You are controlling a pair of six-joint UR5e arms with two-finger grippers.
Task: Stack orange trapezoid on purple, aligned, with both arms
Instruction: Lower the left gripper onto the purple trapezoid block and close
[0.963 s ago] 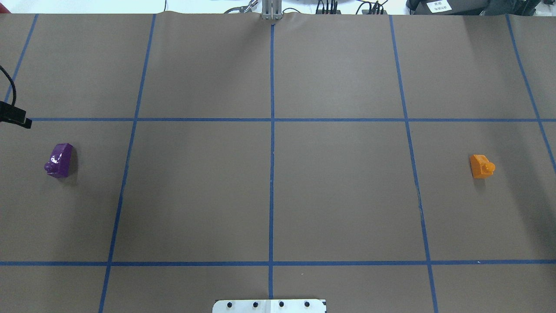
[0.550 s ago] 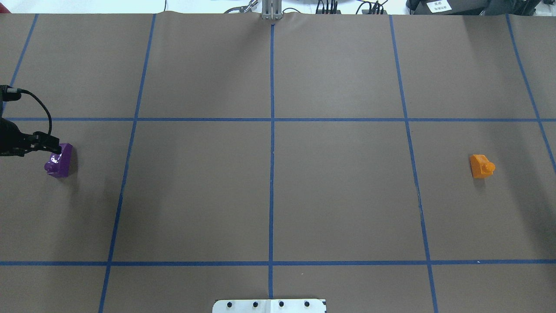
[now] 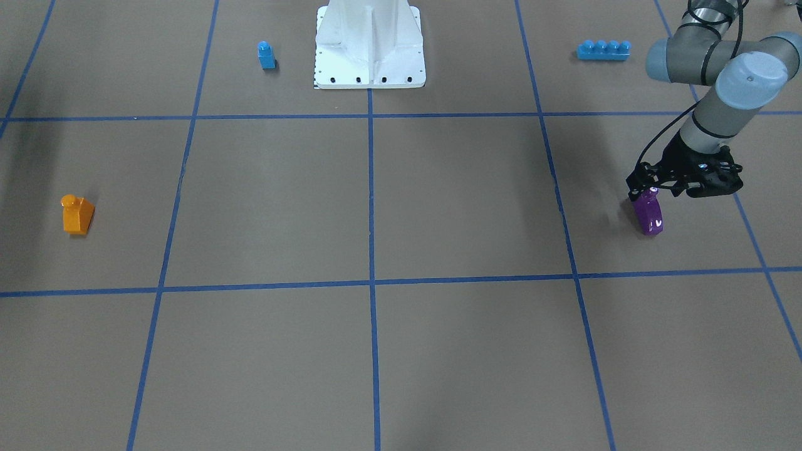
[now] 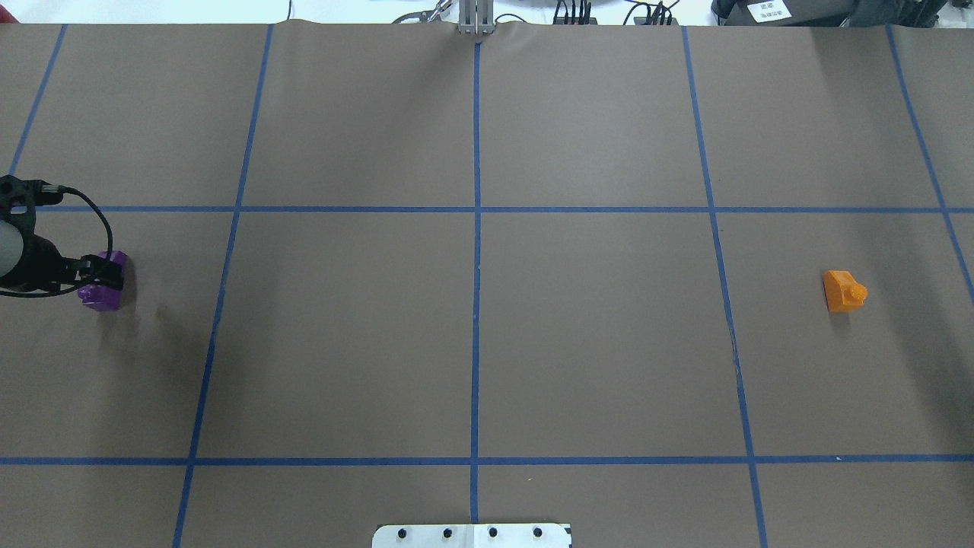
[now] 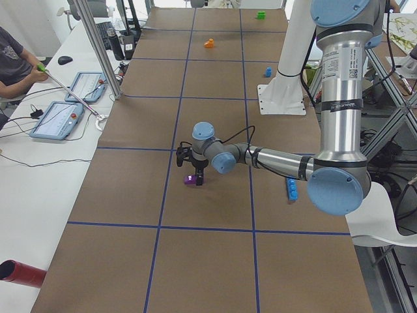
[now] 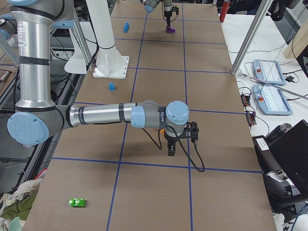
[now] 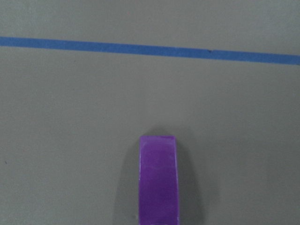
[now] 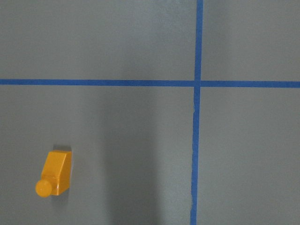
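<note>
The purple brick (image 4: 104, 296) lies on its side at the table's left, and also shows in the front view (image 3: 649, 218) and at the bottom of the left wrist view (image 7: 159, 180). My left gripper (image 4: 97, 272) hovers at its far end (image 3: 645, 190), jaws apparently open, holding nothing. The orange trapezoid (image 4: 842, 291) lies on its side at the far right, stud pointing right; it shows at lower left in the right wrist view (image 8: 55, 173). My right gripper (image 6: 173, 147) shows only in the exterior right view and at the top edge of the exterior left view, above the table; I cannot tell its state.
A small blue single-stud brick (image 3: 266, 55) and a long blue four-stud brick (image 3: 603, 49) lie near the white robot base (image 3: 369, 62). A green brick (image 6: 77, 202) lies at the right end. Blue tape lines grid the brown table.
My left gripper came in from the left edge and moved onto the far end of the purple brick. Neither brick has moved.
</note>
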